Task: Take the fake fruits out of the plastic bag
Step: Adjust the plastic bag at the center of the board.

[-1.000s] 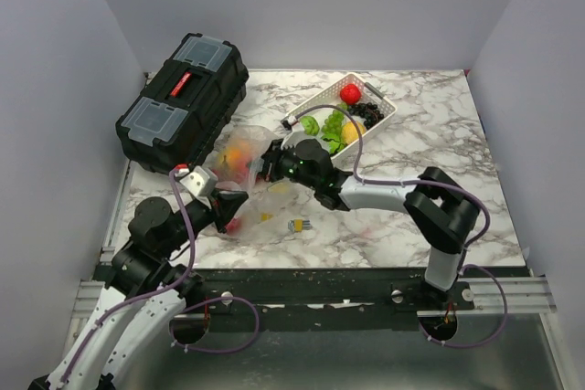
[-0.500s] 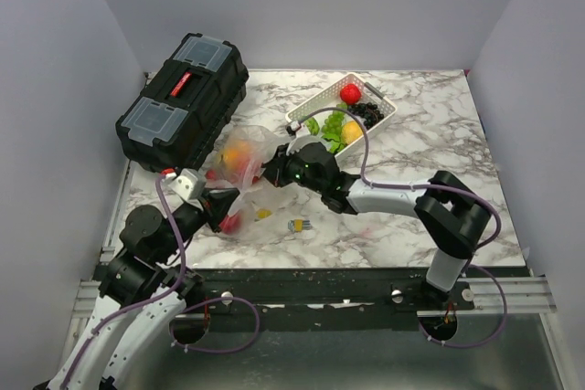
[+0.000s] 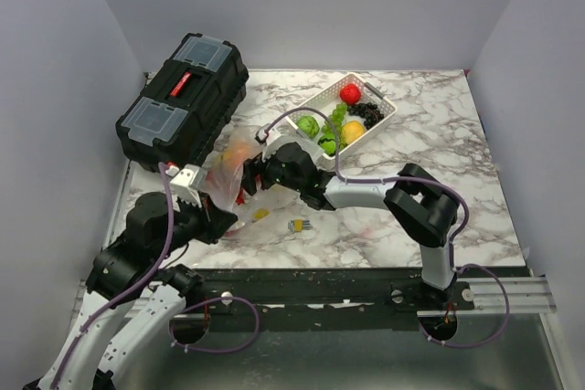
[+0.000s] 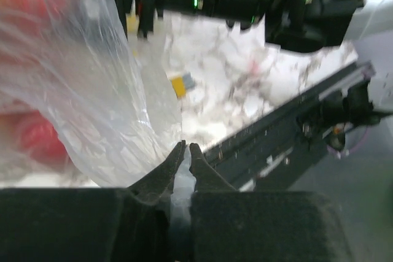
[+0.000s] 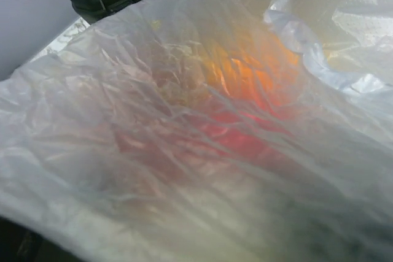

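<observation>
Pinching an edge of the thin clear crinkly plastic bag [image 4: 92, 90], the left gripper [image 4: 186, 151] is clamped; glossy orange-red fake fruits [image 5: 245, 96] inside lie straight ahead of the nearer right gripper [image 3: 250, 174], its jaws wide open.

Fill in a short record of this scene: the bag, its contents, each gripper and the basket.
Bag: plastic bag, crumpled, beside the black toolbox
Contents: fake fruits, seen as orange and red blurs through the plastic
Left gripper: shut on the bag's edge
Right gripper: against the bag; wide open
Basket: white basket, holding loose fruits in red, green, yellow and dark colours
</observation>
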`<state>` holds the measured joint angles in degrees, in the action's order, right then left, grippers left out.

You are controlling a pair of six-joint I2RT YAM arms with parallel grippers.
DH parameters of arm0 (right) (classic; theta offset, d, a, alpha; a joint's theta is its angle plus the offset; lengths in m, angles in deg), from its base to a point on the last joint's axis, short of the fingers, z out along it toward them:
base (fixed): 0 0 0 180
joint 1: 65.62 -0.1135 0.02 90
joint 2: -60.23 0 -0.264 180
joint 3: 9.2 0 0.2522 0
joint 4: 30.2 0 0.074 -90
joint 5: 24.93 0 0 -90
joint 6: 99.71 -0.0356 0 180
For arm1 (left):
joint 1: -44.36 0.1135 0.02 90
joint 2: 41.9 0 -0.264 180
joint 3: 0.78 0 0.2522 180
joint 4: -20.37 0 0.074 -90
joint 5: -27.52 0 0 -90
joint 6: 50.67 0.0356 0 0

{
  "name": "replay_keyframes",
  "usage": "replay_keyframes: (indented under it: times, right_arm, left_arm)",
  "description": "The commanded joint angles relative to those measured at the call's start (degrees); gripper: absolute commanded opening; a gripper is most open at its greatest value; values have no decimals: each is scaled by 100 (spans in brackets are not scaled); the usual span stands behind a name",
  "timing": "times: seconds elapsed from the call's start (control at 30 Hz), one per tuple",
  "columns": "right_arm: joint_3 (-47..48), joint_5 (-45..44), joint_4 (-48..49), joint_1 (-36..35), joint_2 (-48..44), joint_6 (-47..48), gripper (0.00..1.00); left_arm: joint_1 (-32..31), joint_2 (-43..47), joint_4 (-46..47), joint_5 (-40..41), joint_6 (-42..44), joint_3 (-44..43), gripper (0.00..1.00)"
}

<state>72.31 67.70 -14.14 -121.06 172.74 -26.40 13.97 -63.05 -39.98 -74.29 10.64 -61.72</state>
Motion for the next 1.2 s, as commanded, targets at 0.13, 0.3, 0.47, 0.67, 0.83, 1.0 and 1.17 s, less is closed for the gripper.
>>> replay_keyframes:
  times: [0.13, 0.3, 0.47, 0.67, 0.83, 1.0, 1.17]
  right_arm:
    - [-725, -605, 293, -632, -373, 292, 83]
    - [-1393, -869, 701, -786, -867, 220, 89]
    - [-1493, -905, 516, -787, -1250, 227, 89]
    - [-2231, -871, 1138, -785, -1749, -123, 89]
    - [-2915, -480, 1987, -800, -1896, -361, 76]
    - [-3201, -336, 2279, -1050, -2074, -287, 73]
    - [-3042, -767, 1977, -1619, -1954, 315, 73]
  left_arm:
    - [-2, 71, -912, -608, 254, -936, 79]
    - [-1, -573, -430, 892, 446, -1846, 88]
    - [-2, -1758, 87, 1854, 740, -2217, 87]
    - [15, -3353, 103, 1916, 1397, -2242, 89]
    - [33, -3603, 682, 1385, 1503, -1614, 92]
    - [33, -4137, 650, 1682, 1712, -1376, 93]
    - [33, -4860, 519, 2406, 1787, -1613, 70]
